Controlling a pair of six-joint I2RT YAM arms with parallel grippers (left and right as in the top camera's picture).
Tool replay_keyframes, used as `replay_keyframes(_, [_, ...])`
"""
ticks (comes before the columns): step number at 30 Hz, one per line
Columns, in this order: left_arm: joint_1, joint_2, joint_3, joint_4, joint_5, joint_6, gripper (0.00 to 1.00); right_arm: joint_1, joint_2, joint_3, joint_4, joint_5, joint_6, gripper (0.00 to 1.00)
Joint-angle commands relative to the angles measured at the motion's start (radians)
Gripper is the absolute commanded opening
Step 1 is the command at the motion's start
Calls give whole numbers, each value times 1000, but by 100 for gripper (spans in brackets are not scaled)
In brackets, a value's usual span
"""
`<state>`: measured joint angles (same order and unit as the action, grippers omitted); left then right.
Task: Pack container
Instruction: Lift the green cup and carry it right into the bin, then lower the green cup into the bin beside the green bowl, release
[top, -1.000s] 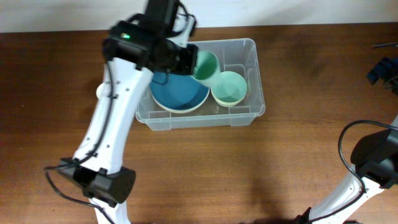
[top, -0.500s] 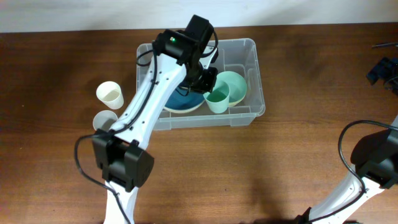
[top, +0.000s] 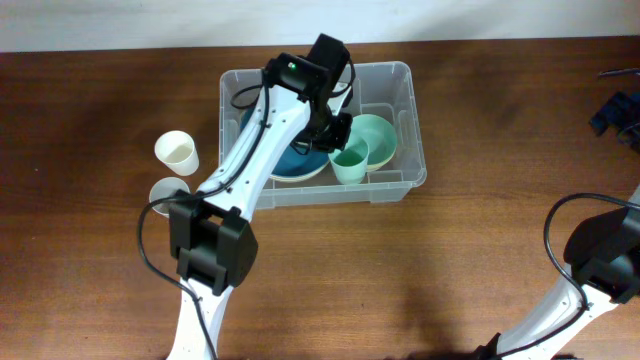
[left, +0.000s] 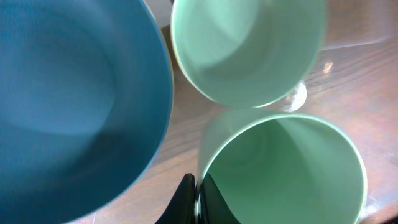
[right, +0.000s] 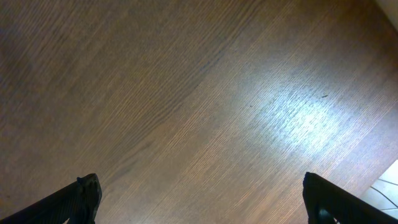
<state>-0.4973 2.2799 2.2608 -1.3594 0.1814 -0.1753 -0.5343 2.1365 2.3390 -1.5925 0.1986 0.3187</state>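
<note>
- The small mint-green plastic cup (top: 349, 165) shifts toward the front wall of the large clear plastic container (top: 417, 150), the left gripper (left: 198, 200) clamped on its rim.
- The right gripper (right: 202, 193) hangs with jaws apart above the wooden table (right: 186, 93).

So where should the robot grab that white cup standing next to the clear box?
The white cup stands upright with its open mouth facing up, apart from the container. So it is probably best to come straight down from above and pinch the thin rim, one finger inside and one outside.
</note>
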Motion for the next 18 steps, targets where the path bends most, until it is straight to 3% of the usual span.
replay_keyframes(1, [3, 48, -2, -2, -14, 13, 1, 3, -4, -1, 1, 16, 11, 99])
replay_keyframes(18, [3, 75, -3, 42, -37, 13, 3, 3, -4, -1, 1, 16, 11, 99])
